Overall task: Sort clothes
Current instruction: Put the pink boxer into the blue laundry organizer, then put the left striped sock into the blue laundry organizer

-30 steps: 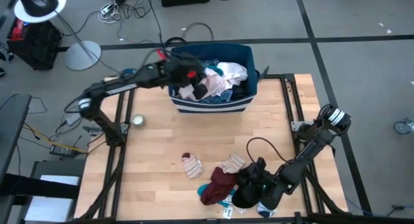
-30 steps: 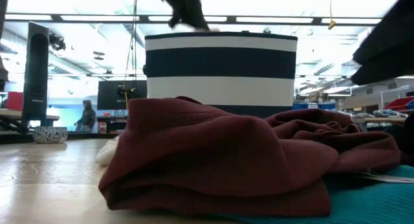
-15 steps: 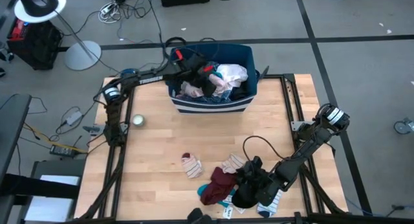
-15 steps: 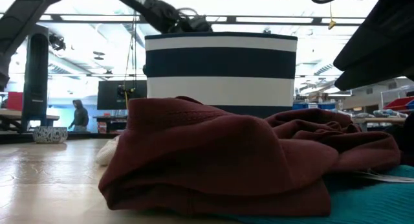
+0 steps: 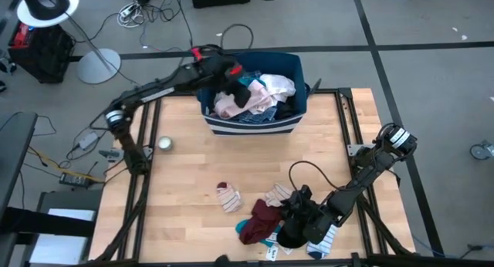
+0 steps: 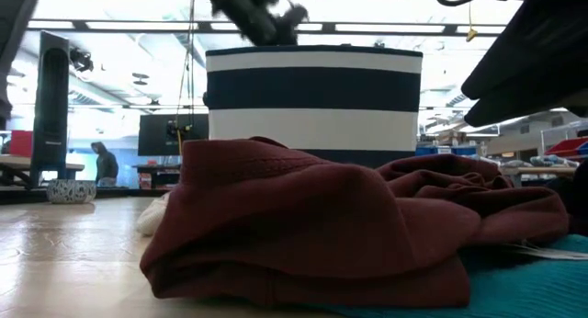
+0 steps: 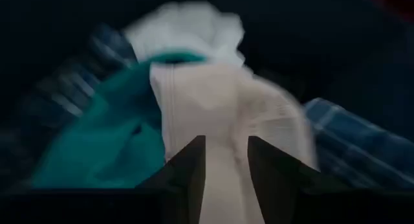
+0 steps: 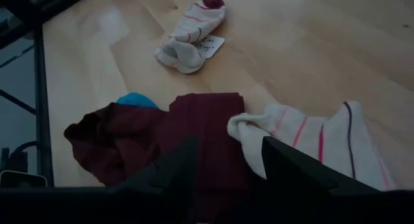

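The clothes heap [image 5: 258, 97] fills the dark blue striped bin [image 5: 251, 126] at the far edge. My left gripper [image 5: 238, 88] is over the heap and part open above a white garment [image 7: 213, 101], beside teal cloth [image 7: 110, 146] and blue plaid [image 7: 349, 140]. Near the front edge lie a maroon garment [image 5: 258, 221], a black garment [image 5: 292, 232], teal cloth [image 8: 132, 100] and three striped socks [image 5: 228, 197] [image 5: 278, 196]. My right gripper [image 8: 226, 156] is open just above the maroon garment [image 8: 194, 133], next to a striped sock [image 8: 304, 140]. My left gripper has its two fingers apart at the white garment; whether any layers of it are between them, and how many, I cannot tell. The fingers come from above, slanting down into the bin. The garment lies on the heap.
The bin [image 6: 312, 97] stands tall at the far middle. A small round pot [image 5: 164, 143] sits at the table's left side. Bare wood lies between the bin and the garments at the front. Metal frame rails [image 5: 143, 167] run along both sides.
My left gripper has moved down toward the white garment in the bin. My right gripper has shifted a little toward the table's left, over the maroon garment.
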`<action>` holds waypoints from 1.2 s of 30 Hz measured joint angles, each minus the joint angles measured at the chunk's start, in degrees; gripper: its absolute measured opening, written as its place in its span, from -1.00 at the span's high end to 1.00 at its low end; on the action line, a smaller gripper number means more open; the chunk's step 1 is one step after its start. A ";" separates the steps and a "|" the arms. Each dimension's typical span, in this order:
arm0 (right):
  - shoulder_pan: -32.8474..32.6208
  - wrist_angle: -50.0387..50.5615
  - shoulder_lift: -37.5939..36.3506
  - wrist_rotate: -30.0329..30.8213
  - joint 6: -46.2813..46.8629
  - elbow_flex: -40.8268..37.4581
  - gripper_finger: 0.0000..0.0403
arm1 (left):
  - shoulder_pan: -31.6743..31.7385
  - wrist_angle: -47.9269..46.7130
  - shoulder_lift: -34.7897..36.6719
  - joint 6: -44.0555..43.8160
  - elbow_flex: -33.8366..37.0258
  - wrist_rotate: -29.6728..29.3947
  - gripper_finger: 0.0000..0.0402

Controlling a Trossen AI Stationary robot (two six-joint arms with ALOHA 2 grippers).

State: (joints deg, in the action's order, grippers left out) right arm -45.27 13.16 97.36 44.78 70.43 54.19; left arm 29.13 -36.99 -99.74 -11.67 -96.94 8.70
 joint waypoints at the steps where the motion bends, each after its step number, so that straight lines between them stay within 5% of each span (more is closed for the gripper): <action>1: -0.01 -0.05 0.00 -0.06 0.20 0.00 0.10 | -0.86 -0.60 1.80 0.86 0.00 -1.98 0.39; 8: -0.01 -0.40 0.00 -1.54 1.70 0.00 0.10 | -9.83 -6.52 12.97 2.88 0.37 -9.88 0.39; 12: -0.01 -0.44 0.00 -1.56 1.97 0.00 0.10 | -18.27 -7.56 19.17 3.32 4.17 -19.11 0.39; 28: 0.87 -5.90 0.00 -3.03 -2.18 0.00 0.10 | -50.65 2.59 35.83 -13.66 36.09 -42.25 0.39; 36: 3.46 -8.60 0.01 -4.49 -17.79 6.52 0.11 | -60.96 9.86 35.62 -21.83 45.47 -49.03 0.40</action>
State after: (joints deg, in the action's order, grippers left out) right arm -41.81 4.55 97.37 40.29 52.65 60.71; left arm -31.83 -27.13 -64.12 -33.49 -51.48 -40.34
